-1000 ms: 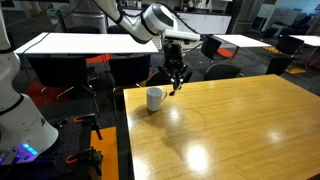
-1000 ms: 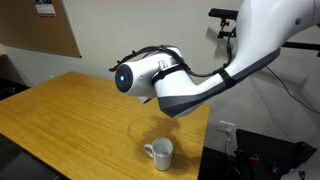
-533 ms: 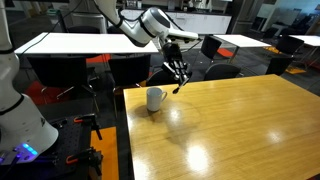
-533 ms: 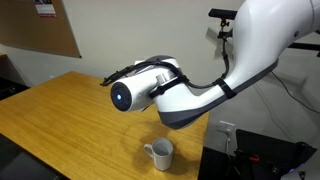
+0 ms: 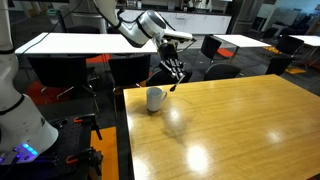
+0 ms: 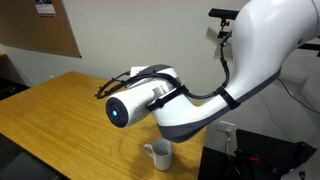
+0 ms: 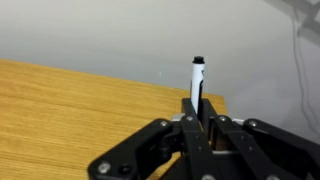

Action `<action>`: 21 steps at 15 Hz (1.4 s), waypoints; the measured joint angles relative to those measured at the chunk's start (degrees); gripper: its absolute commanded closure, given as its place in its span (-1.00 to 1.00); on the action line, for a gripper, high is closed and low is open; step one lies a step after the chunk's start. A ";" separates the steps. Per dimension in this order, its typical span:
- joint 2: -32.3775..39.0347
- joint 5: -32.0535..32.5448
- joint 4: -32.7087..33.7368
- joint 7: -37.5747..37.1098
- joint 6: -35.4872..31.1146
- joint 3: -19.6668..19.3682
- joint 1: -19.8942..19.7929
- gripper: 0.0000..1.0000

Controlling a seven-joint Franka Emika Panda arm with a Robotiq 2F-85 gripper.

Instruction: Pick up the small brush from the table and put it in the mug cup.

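Observation:
My gripper point(image 5: 175, 74) hangs over the back left corner of the wooden table point(image 5: 230, 130), just above and to the right of the white mug point(image 5: 155, 98). It is shut on the small brush point(image 5: 177, 85), a thin stick that pokes out below the fingers. In the wrist view the gripper point(image 7: 198, 103) clamps the brush point(image 7: 197, 78), which shows a pale shaft and a dark tip past the fingertips. In an exterior view the mug point(image 6: 158, 153) stands near the table corner, partly behind my arm point(image 6: 150, 100); the gripper itself is hidden there.
White-topped tables point(image 5: 70, 42) with dark chairs point(image 5: 215, 48) stand behind the wooden table. The table edge point(image 5: 122, 110) runs just left of the mug. A wall and a cork board point(image 6: 40, 35) lie beyond the table.
The gripper with the brush has shifted a little to the left, closer to the spot above the mug. The arm has swung a little across the exterior view. The mug has not moved.

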State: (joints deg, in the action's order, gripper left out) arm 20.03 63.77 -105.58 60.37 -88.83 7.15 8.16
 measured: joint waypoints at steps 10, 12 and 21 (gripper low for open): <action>1.73 0.08 0.03 -4.27 4.26 2.55 3.15 0.94; 2.19 0.40 0.07 -4.27 4.32 2.93 3.75 0.94; 4.93 5.94 0.08 -4.23 4.32 4.40 6.13 0.94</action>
State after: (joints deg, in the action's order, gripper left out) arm 24.97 69.71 -105.50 56.13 -84.51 11.55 14.29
